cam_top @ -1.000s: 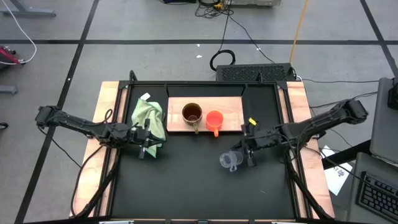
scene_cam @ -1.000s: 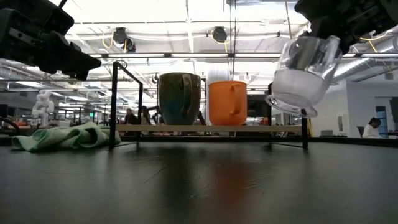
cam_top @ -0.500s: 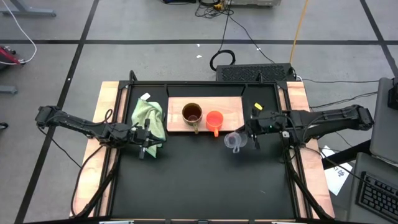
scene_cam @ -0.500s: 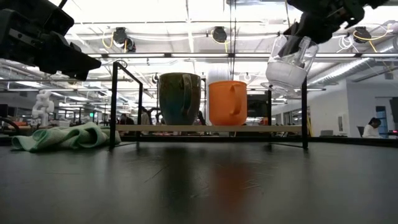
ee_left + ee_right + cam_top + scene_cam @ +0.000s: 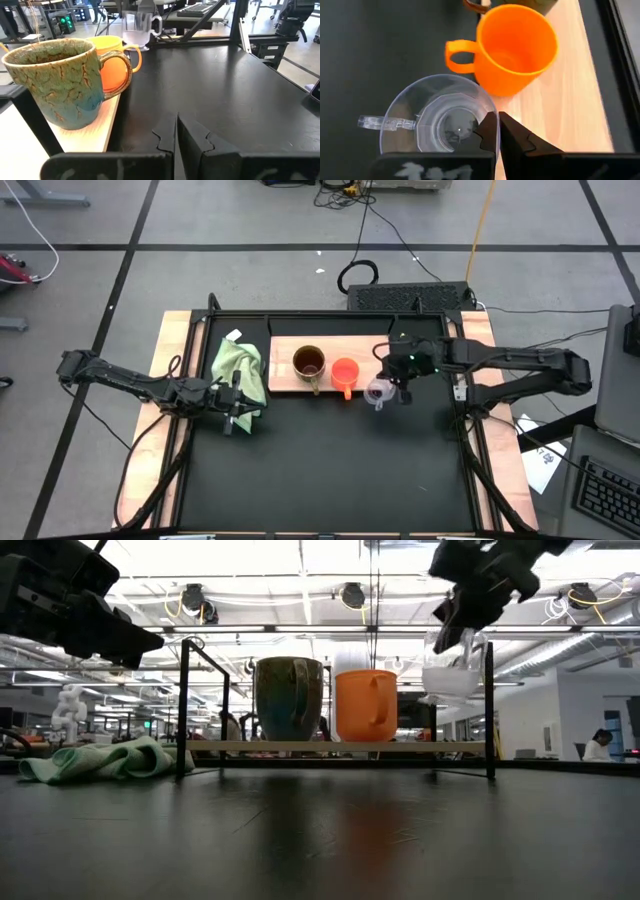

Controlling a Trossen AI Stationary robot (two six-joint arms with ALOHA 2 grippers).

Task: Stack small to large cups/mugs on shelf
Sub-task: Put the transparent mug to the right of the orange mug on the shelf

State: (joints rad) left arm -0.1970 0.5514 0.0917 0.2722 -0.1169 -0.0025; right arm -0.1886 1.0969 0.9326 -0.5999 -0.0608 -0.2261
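Observation:
The brown mug (image 5: 308, 363) and the orange cup (image 5: 345, 373) stand upright side by side on the shelf (image 5: 370, 350), a light wooden board at the table's far side. My right gripper (image 5: 498, 131) is shut on the clear cup (image 5: 437, 120), which hangs above the shelf's near right corner (image 5: 379, 392), just right of the orange cup (image 5: 515, 47). The low view shows the clear cup (image 5: 450, 675) well above the shelf (image 5: 340, 747). My left gripper (image 5: 176, 135) is shut with nothing in it, level, beside the green cloth (image 5: 240, 370). My right gripper pinches the clear cup's rim (image 5: 486, 116), on the side opposite its handle (image 5: 375, 121). One finger (image 5: 487, 132) is inside the cup and the other is outside. The fingers slant down from the table's right. The cup hangs lifted clear, mouth up and nearly upright.
A black metal frame (image 5: 186, 705) with upright posts stands around the shelf, and one post (image 5: 489, 700) is right beside the clear cup. Pale wooden strips (image 5: 170, 410) run along both table sides. Bare black tabletop (image 5: 320, 470) lies near the front.
My right gripper has carried the clear cup up and toward the table's far edge, from over the bare tabletop to the shelf's near right corner. It has tipped further down, and the cup has turned from strongly tilted to nearly upright.

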